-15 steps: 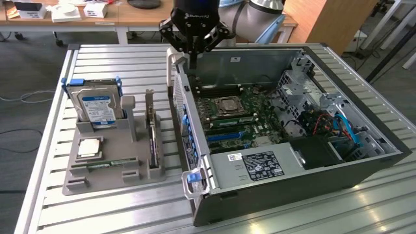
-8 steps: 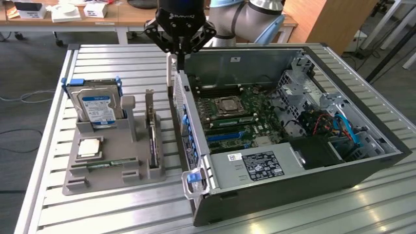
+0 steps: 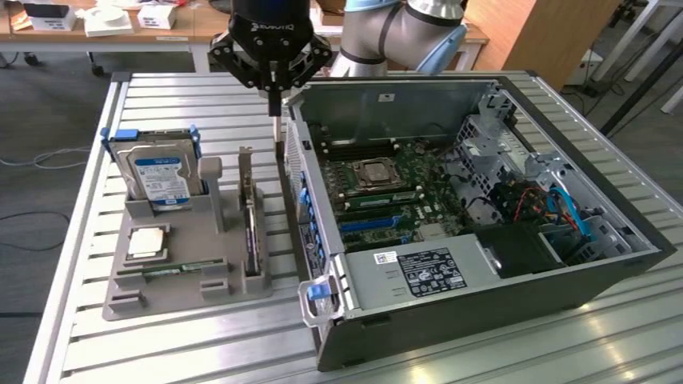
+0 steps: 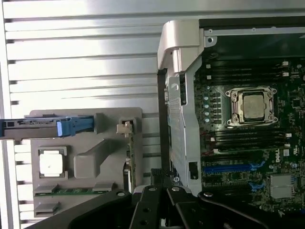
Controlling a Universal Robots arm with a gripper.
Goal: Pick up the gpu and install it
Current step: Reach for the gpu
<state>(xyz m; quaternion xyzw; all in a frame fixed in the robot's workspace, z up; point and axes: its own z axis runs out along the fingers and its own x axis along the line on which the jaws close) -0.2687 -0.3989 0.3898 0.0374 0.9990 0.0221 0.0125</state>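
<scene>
Bright, even overhead light fills the exterior view. The slatted bench (image 3: 192, 344) shows pale glare streaks along its near edge, and shadows are soft. In the wrist view the bench is washed almost white, the tool (image 4: 162, 191) is a dark silhouette, and the case (image 4: 248, 143) is dim inside.

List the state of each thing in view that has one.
gripper: shut, above the gap beside the holder
gpu: standing edge-on in the holder
hard drive: upright in the holder
memory stick: lying flat in the holder
computer case: lying flat, side open
</scene>
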